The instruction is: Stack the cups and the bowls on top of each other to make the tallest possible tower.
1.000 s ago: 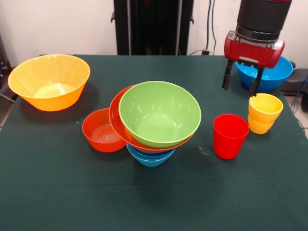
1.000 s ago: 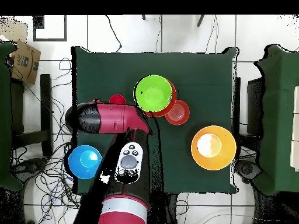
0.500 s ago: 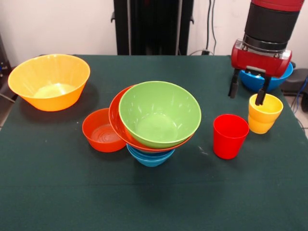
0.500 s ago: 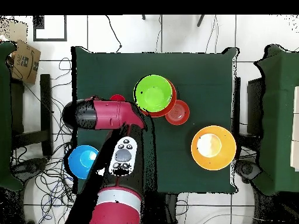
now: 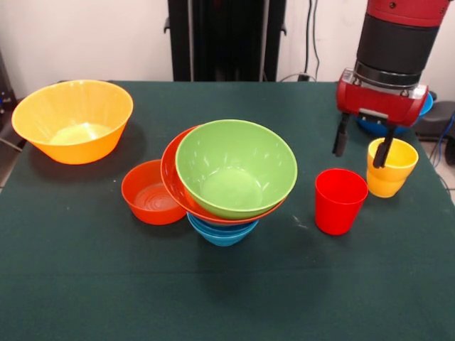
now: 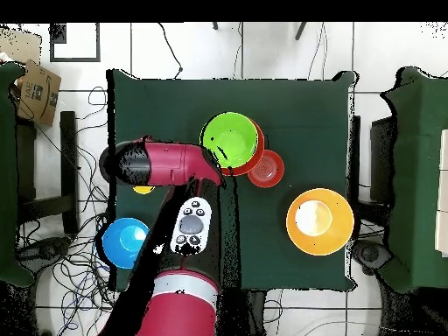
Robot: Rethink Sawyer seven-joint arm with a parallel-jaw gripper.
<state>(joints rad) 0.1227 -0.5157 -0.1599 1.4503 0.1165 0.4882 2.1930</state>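
The tower (image 5: 226, 181) stood mid-table, the gripper (image 5: 361, 149) spread wide at the yellow cup (image 5: 390, 167).

Going left to right in the front view: a big orange-yellow bowl (image 5: 73, 119) sat alone at the far left; a small red-orange bowl (image 5: 149, 192) rested just beside the tower's left side. The tower itself was a green bowl (image 5: 235, 168) nested, tilted, in a wide red-orange bowl (image 5: 173, 174), both on small blue bowls (image 5: 221, 231). Right of it stood the red cup (image 5: 340, 200) – upright, apart from the pile – then the yellow cup, just beyond. The gripper's fingers were parted, empty, one finger (image 5: 382, 150) at the yellow cup's left rim – whether inside it could not be told. A blue bowl (image 5: 426, 105) showed behind the arm (image 5: 393, 44), far right.
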